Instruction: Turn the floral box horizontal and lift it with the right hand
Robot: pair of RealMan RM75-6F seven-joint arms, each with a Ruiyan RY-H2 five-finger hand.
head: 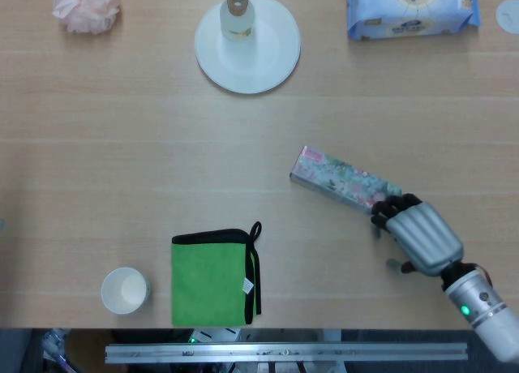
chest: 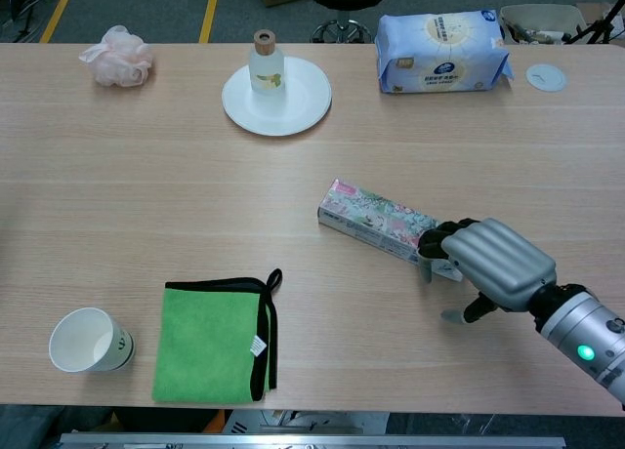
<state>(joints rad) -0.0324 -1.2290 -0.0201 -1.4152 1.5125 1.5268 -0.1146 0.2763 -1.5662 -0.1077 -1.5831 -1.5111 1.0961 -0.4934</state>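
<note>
The floral box (head: 339,182) (chest: 376,223) is a long narrow carton with a pink and green flower print. It lies flat on the table, slanting from upper left down to lower right, closer to level than steep. My right hand (head: 420,233) (chest: 496,265) pushes its lower-right end, dark fingers curled over that end and hiding it, silver back facing up. The box rests on the tabletop. My left hand shows in neither view.
A green cloth (head: 212,277) and a paper cup (head: 125,290) lie near the front left. A white plate (head: 276,53) with a small bottle (head: 237,15), a blue tissue pack (head: 409,8) and a pink puff (head: 87,7) sit along the far side.
</note>
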